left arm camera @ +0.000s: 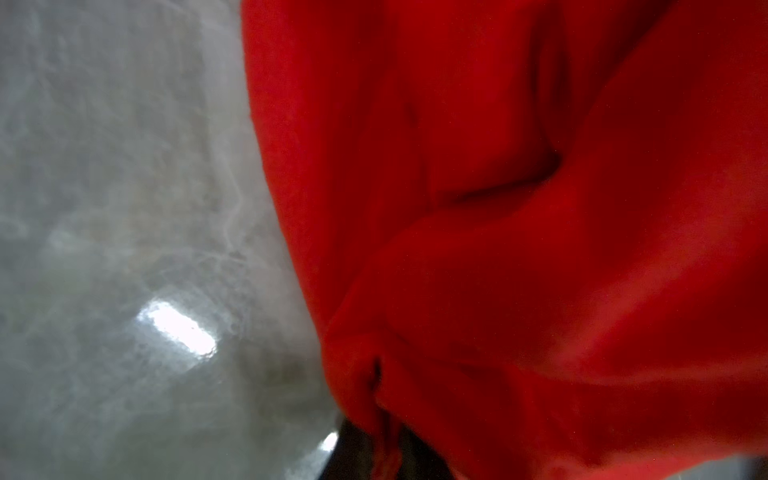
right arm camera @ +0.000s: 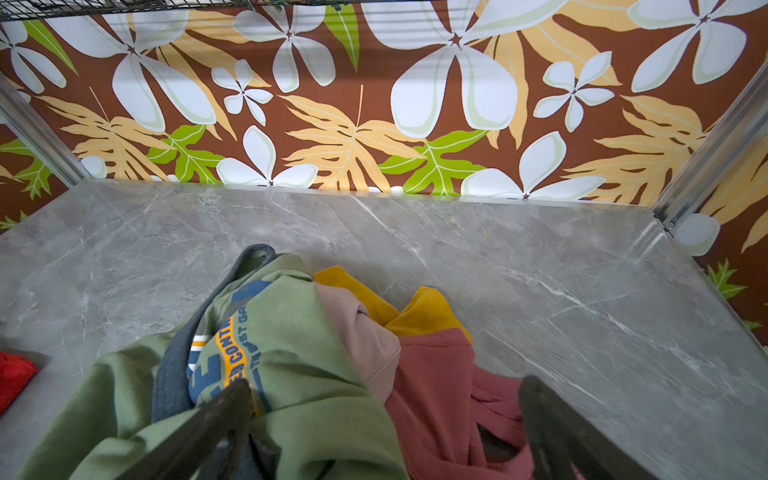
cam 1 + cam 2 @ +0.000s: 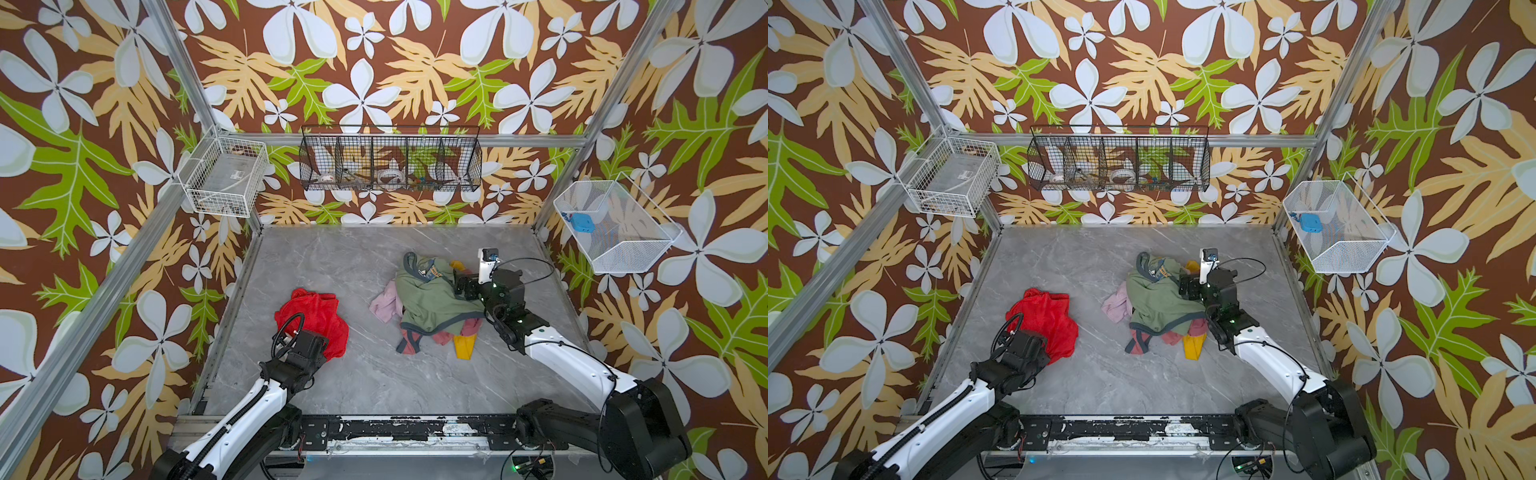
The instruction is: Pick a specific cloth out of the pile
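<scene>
The cloth (image 3: 316, 313) (image 3: 1050, 318), bright red and crumpled, lies on the left of the grey table (image 3: 332, 257), apart from the pile (image 3: 428, 299) (image 3: 1158, 299). My left gripper (image 3: 322, 351) (image 3: 1044, 349) is at the cloth's near edge. In the left wrist view a fold of the cloth (image 1: 498, 208) runs between the dark jaws of that gripper (image 1: 390, 457). My right gripper (image 2: 386, 388) (image 3: 461, 286) stands open over the pile's right side, its fingers (image 2: 232, 403) well above the sage-green top (image 2: 291, 332) and the dusty-rose garment (image 2: 436, 374).
A pale pink piece (image 3: 384, 303) and a yellow piece (image 3: 463, 347) stick out of the pile. On the walls hang a black wire basket (image 3: 390, 160), a white wire basket (image 3: 226, 178) and a white mesh basket (image 3: 615, 224) with a blue object (image 3: 579, 222).
</scene>
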Robot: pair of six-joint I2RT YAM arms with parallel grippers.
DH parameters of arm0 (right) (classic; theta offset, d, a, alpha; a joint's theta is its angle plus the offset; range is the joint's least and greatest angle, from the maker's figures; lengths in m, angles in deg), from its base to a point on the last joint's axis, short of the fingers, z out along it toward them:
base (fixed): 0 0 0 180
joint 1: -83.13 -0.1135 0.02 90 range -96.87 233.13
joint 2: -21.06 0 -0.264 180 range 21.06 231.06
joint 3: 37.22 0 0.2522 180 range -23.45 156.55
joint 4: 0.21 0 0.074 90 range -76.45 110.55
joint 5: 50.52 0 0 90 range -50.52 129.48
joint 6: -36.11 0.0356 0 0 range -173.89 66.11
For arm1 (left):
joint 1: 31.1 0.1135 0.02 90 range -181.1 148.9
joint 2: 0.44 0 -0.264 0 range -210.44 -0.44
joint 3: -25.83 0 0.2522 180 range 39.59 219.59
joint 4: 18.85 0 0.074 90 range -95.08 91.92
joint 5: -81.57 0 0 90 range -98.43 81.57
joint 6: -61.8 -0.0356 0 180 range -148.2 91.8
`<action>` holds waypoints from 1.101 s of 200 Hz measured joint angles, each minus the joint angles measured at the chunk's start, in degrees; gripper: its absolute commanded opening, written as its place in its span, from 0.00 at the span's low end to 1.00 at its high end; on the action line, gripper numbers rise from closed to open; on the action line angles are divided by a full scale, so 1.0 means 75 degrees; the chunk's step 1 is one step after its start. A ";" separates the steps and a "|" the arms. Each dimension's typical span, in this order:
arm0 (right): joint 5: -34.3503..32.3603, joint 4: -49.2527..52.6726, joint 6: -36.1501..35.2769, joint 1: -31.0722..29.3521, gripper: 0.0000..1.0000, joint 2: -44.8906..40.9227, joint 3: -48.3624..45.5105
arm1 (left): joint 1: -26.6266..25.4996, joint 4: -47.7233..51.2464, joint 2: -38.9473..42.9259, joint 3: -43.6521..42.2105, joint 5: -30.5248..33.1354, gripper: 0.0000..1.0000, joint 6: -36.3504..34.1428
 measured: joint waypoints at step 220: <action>-0.0256 0.0000 -0.0291 0.0000 1.00 0.0082 -0.0067 | -0.0230 0.1119 0.2448 -0.0513 0.0347 0.74 0.1454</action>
